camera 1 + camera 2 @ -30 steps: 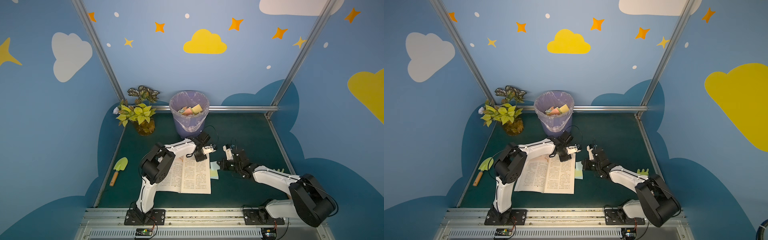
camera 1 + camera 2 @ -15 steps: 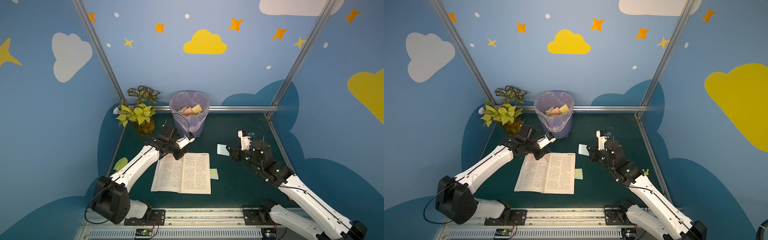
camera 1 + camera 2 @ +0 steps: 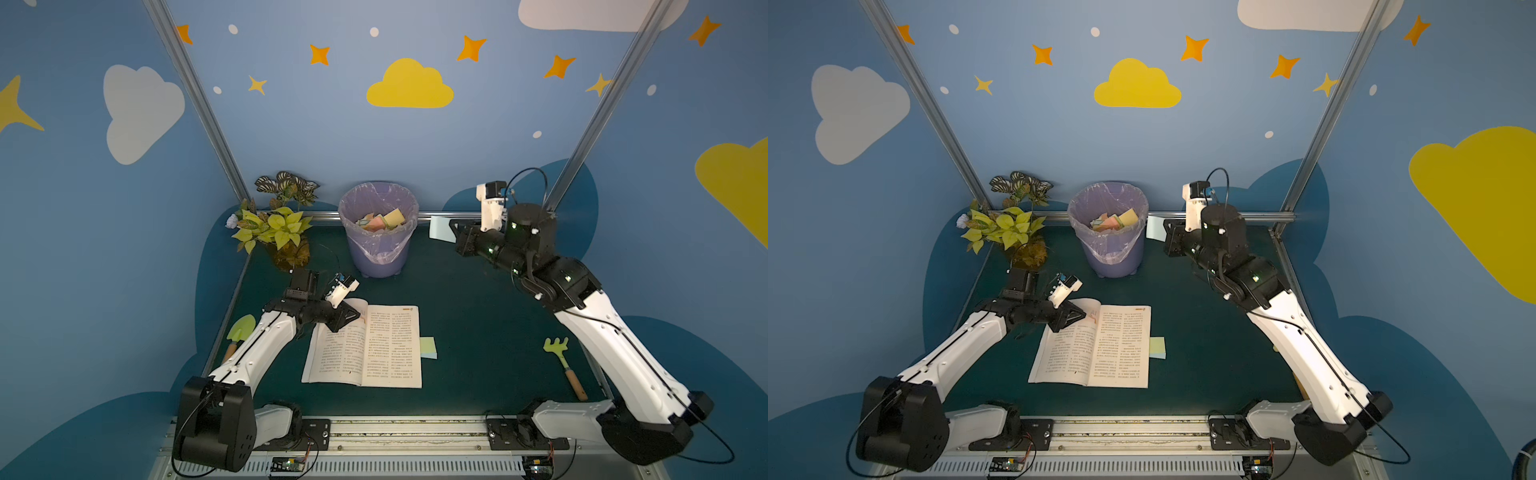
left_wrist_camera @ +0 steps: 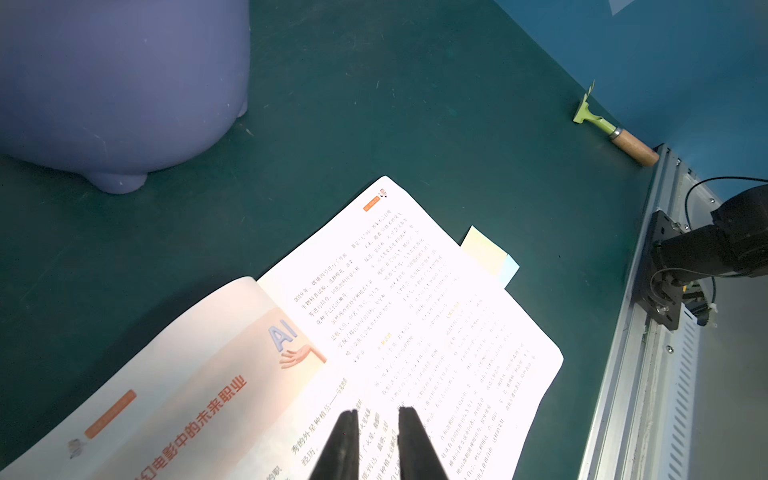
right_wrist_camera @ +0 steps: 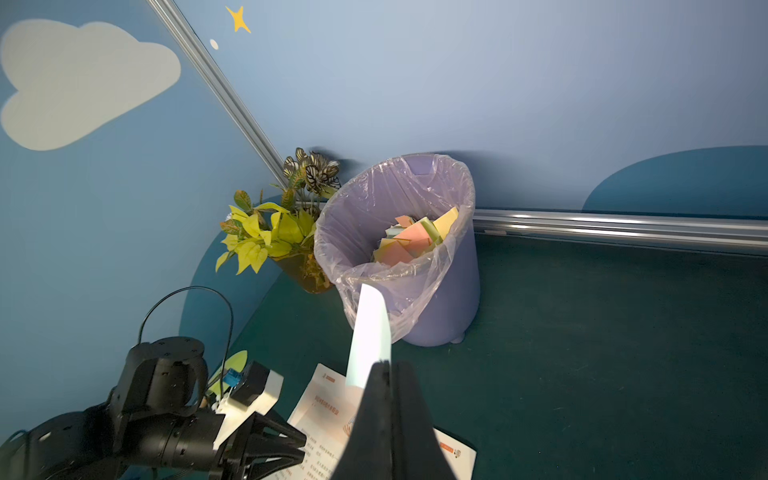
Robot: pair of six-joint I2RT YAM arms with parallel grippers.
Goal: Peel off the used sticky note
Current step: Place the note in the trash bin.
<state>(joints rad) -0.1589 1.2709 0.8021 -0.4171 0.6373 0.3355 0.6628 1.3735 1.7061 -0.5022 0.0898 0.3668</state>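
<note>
Our right end effector [image 5: 390, 365] pinched the peeled note [image 5: 369, 332] near the bin [image 5: 451, 299], the left end effector [image 4: 376, 411] slightly spread; next we had to drop it inside.

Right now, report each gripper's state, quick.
Left gripper: slightly open, holding nothing, above the book.
Right gripper: closed on the pale blue sticky note.

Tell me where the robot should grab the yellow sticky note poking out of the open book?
I'd pinch the outer edge of the pale yellow paper sticky note, coming in low from the robot's right. Only that part pokes out past the right-hand page of the open white book; the rest hides underneath.
</note>
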